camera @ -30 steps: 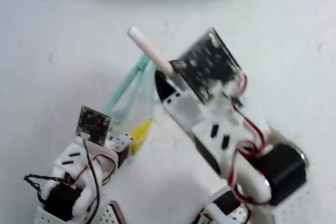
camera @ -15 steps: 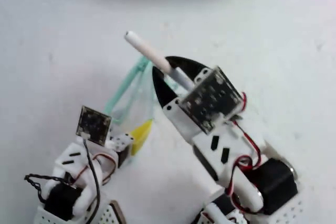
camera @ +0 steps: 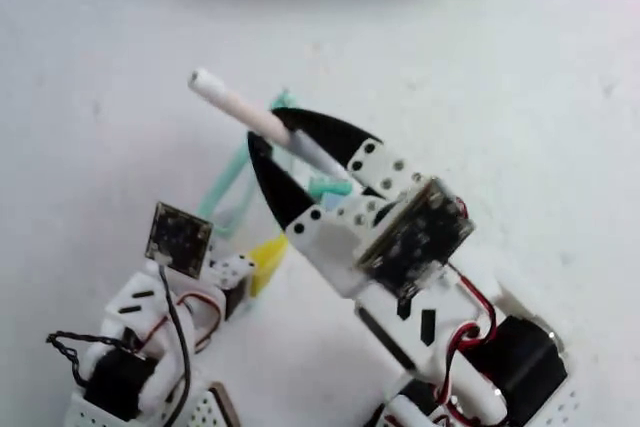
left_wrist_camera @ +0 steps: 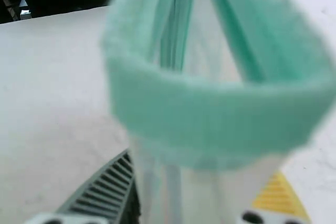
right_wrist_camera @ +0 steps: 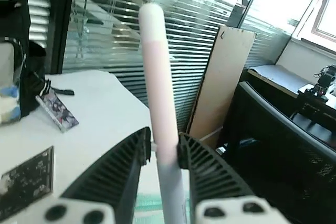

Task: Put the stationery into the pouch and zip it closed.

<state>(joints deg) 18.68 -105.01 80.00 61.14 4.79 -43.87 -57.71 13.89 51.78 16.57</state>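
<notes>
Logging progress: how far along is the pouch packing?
Done: the left gripper holds the pouch with its mouth open. In hand: the right gripper clamps a pen beside the pouch. Left: drop the pen in, then zip it closed.

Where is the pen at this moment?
In the high view, the pen is clamped in the right gripper, tilted, directly over the green-edged pouch near the middle.

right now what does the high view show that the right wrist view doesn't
High view adds the left gripper holding the green-edged pouch. Right wrist view adds window blinds, a leaning board and a black chair. Both show the right gripper shut on the pen; the wrist view's green sliver below it is probably the pouch.
</notes>
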